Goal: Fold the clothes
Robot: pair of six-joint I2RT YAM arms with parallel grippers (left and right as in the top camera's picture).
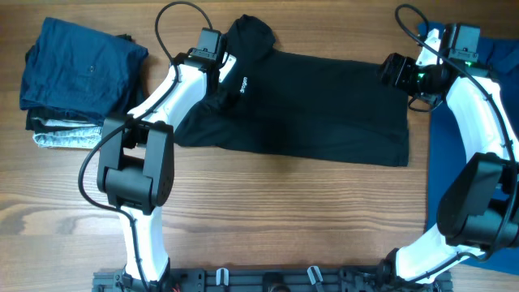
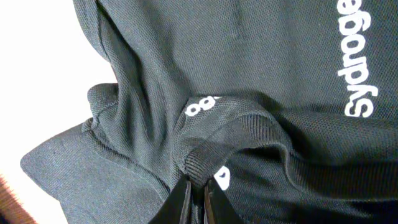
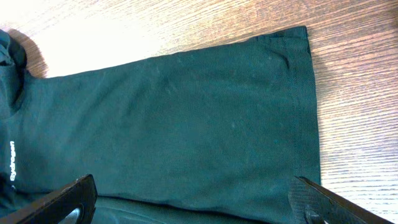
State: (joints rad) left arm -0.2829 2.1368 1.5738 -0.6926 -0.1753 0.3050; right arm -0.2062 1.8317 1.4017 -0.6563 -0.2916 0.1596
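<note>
A black short-sleeved shirt lies spread sideways across the table's far half, collar to the left and hem to the right. My left gripper sits at its collar end beside the white logo. In the left wrist view that gripper is shut on a bunched ribbed edge of the black shirt. My right gripper hovers at the hem's far corner. Seen from the right wrist, it stands wide open above the flat fabric, holding nothing. A bright blue shirt lies at the right edge under the right arm.
A stack of folded clothes, navy on top and grey below, rests at the far left. Bare wooden tabletop runs along the near side. Both arm bases stand at the front edge.
</note>
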